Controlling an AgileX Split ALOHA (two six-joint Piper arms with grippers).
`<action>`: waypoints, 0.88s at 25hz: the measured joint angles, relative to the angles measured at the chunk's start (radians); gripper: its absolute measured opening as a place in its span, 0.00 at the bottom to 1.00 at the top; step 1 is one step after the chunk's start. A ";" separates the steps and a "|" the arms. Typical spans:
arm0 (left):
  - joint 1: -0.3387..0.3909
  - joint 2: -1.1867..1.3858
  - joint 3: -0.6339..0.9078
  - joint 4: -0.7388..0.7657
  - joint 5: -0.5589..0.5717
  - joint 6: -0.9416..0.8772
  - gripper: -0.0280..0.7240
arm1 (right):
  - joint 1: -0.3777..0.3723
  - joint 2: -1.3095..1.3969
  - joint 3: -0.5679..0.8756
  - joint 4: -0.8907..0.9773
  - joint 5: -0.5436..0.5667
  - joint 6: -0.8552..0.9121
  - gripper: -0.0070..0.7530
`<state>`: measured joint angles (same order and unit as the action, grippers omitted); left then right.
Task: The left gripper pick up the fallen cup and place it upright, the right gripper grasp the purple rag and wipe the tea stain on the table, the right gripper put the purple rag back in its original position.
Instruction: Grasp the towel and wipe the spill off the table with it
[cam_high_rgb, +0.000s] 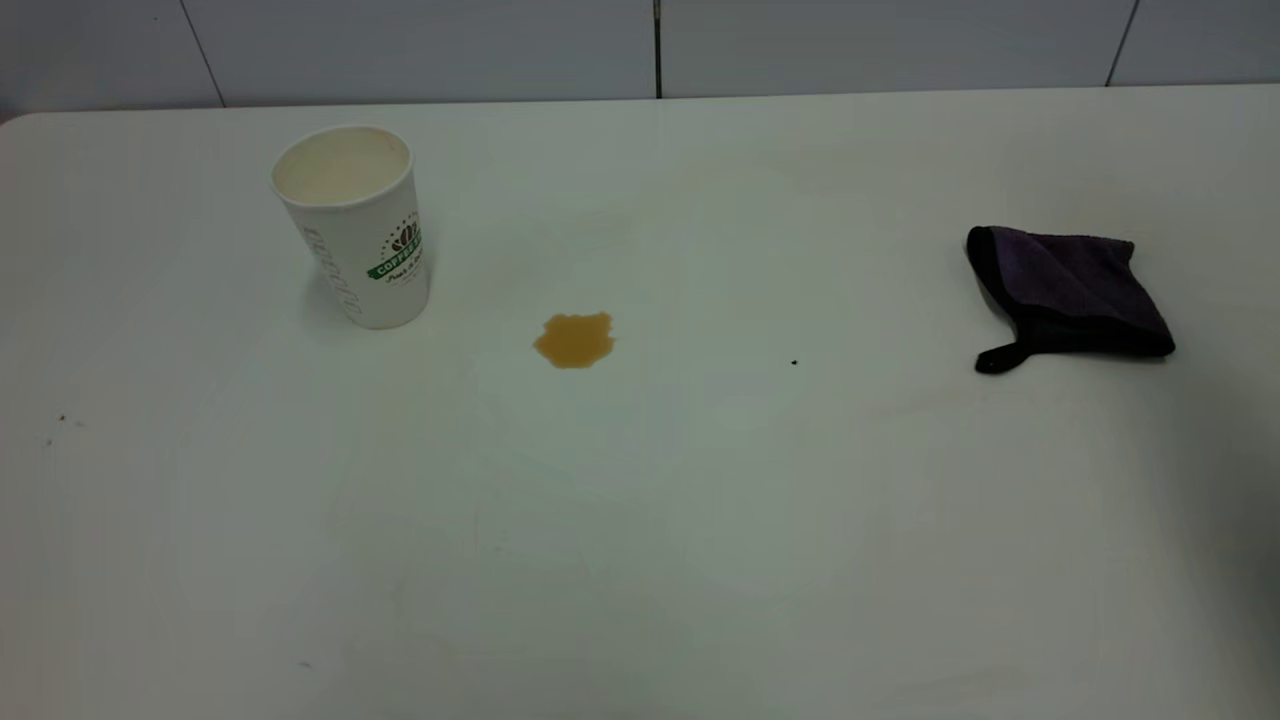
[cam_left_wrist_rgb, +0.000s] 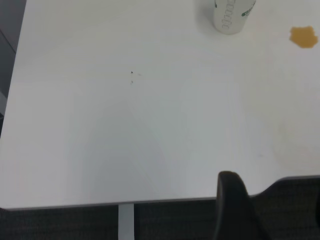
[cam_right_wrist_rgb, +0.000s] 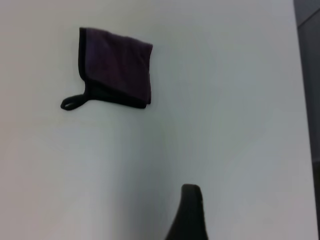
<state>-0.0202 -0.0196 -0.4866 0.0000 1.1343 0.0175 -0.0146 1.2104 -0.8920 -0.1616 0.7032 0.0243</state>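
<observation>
**Cup upright, stain unwiped on white tabletop**

The white paper cup (cam_high_rgb: 355, 228) stood upright on the tabletop (cam_high_rgb: 640, 520), its open mouth up and its green coffee-bean logo facing the exterior camera. Just beside it lay the amber tea stain (cam_high_rgb: 575, 339), apart from the cup's base. The folded purple rag (cam_high_rgb: 1068, 296) rested flat well away from both, its black loop tab pointing toward the stain.

Neither arm appeared in the exterior view. In the left wrist view only one dark finger of the left claw (cam_left_wrist_rgb: 235, 205) showed at the tabletop's near edge, far from the cup (cam_left_wrist_rgb: 231, 16) and the stain (cam_left_wrist_rgb: 303, 36); how far it stood open could not be told. In the right wrist view a single dark fingertip of the right claw (cam_right_wrist_rgb: 190, 212) showed, well short of the rag (cam_right_wrist_rgb: 116, 67), and its opening likewise could not be told. Neither visible tip touched anything.
</observation>
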 joint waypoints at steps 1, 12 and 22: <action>0.000 0.000 0.000 0.000 0.000 0.000 0.61 | 0.000 0.089 -0.031 0.011 -0.005 -0.002 0.96; 0.000 0.000 0.000 0.000 0.000 0.000 0.61 | 0.093 0.864 -0.469 0.049 -0.061 -0.034 0.96; 0.000 0.000 0.000 0.000 0.000 0.000 0.61 | 0.099 1.207 -0.756 0.122 -0.035 -0.108 0.96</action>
<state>-0.0202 -0.0196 -0.4866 0.0000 1.1343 0.0175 0.0847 2.4173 -1.6480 -0.0400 0.6684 -0.0832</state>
